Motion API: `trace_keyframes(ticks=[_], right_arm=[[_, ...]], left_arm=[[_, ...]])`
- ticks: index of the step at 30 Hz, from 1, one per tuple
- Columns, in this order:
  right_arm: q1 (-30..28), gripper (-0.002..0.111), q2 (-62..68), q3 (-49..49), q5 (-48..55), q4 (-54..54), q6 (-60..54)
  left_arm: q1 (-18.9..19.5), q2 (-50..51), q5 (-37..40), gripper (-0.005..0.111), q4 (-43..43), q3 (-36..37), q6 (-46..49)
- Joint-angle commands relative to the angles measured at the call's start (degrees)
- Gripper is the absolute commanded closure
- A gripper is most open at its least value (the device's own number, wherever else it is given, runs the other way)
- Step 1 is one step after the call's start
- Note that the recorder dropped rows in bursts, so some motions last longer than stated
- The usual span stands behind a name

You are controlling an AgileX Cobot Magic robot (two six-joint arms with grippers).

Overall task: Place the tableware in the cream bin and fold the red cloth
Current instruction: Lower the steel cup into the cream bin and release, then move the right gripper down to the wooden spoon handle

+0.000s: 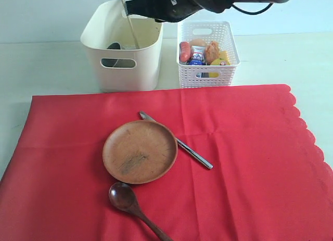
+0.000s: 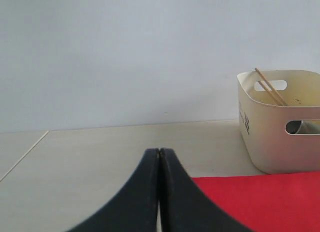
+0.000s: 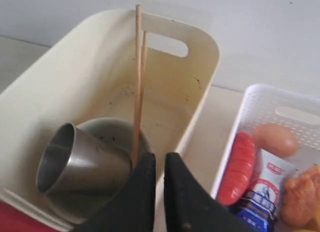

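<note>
The red cloth (image 1: 250, 163) lies flat and carries the wooden plate (image 1: 139, 151), the metal knife (image 1: 192, 152) and the dark spoon (image 1: 124, 197). Behind it stands the cream bin (image 1: 122, 69). Inside, the chopsticks (image 3: 139, 81) lean against the far wall, beside a steel cup (image 3: 85, 164) lying on its side in the white bowl (image 3: 120, 129). My right gripper (image 3: 160, 156) hovers over the bin's right rim, its jaws a narrow gap apart with nothing between; the chopsticks pass outside one finger. My left gripper (image 2: 159, 151) is shut and empty, high over the table left of the cloth (image 2: 270, 202).
A white lattice basket (image 1: 208, 74) with a sausage, an egg, a carton and other food stands right of the bin. The right arm reaches in from the top right, above the basket. The cloth's scalloped edge runs along the right side.
</note>
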Motion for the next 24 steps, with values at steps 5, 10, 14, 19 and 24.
trace_keyframes(ticks=[5,10,14,19,24], right_arm=[[0.11,0.108,-15.37,15.26,9.05,6.57,-12.75],[2.48,0.108,-21.80,25.96,9.10,21.33,-28.10],[8.21,0.108,-21.66,32.34,6.55,27.02,-31.59],[14.38,0.108,-21.59,35.63,5.61,27.75,-31.59],[21.70,0.105,-20.14,35.78,7.68,27.75,-30.61]], left_arm=[[0.06,-0.37,0.09,0.107,0.09,0.00,-0.19],[0.06,-0.37,0.09,0.107,0.09,0.00,-0.19],[0.06,-0.37,0.09,0.107,0.09,0.00,-0.19],[0.06,-0.37,0.09,0.107,0.09,0.00,-0.19],[0.06,-0.37,0.09,0.107,0.09,0.00,-0.19]])
